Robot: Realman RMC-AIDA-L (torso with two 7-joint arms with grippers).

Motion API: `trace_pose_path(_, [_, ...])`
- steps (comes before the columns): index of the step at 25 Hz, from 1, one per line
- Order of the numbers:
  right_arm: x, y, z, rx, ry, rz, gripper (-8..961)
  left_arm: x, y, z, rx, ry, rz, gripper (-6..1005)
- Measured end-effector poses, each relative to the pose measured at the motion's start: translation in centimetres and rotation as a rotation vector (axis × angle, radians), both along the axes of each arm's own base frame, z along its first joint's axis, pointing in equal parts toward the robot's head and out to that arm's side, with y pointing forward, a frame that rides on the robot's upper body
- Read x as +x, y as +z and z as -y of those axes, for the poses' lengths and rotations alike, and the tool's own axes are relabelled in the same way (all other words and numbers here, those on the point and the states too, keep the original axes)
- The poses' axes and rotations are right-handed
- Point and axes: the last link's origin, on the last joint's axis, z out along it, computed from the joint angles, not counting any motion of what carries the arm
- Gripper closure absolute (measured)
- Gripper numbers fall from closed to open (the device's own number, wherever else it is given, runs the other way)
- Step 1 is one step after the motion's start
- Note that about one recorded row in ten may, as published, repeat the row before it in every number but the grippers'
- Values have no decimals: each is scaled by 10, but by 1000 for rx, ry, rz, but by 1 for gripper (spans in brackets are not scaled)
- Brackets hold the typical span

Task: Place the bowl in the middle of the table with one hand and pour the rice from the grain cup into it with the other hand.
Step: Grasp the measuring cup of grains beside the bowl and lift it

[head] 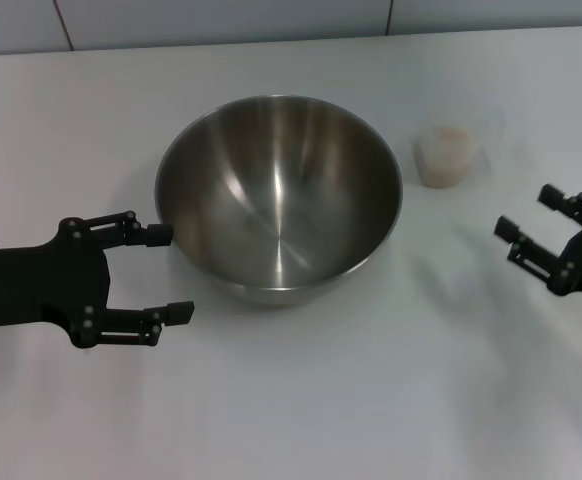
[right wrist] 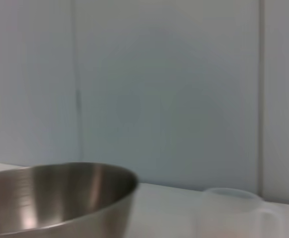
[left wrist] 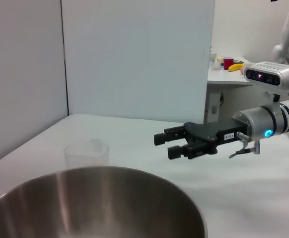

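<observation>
**Bowl centred on the bench, both grippers standing off**

The stainless-steel mixing bowl [head: 278,195] sits upright near the middle of the white bench [head: 301,400], its shiny inside bare. Off to its right and a touch farther back stands the clear plastic grain cup [head: 445,154], upright, apart from the bowl's rim, with the pale rice [head: 444,141] sitting inside it.

Over on the left, the left gripper [head: 170,273] is at the bowl's near-left side. Its fingers are spread wide with nothing between them; the upper fingertip [head: 158,236] is right by the bowl's outer wall, though I cannot tell whether it touches.

On the right, the right gripper [head: 529,220] hangs near the bench's right edge, well apart from the cup and the bowl. The left wrist view catches it [left wrist: 165,145] from across the bowl [left wrist: 95,203], fingers parted wide, gripping nothing, and the cup [left wrist: 87,153] just beyond the bowl's rim.

From the right wrist, the bowl's [right wrist: 60,198] rim and the cup [right wrist: 234,210] stand side by side, a gap between them.
</observation>
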Motion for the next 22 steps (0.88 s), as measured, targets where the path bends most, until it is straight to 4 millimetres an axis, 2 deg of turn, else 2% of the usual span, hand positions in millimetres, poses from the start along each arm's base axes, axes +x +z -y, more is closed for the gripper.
trace_pose_path(9, [10, 6, -25, 76, -123, 8, 237, 3, -4, -5, -12, 6, 2, 140])
trace_pose_path(22, [11, 15, -52, 144, -194, 6, 237, 3, -5, -7, -5, 11, -10, 139])
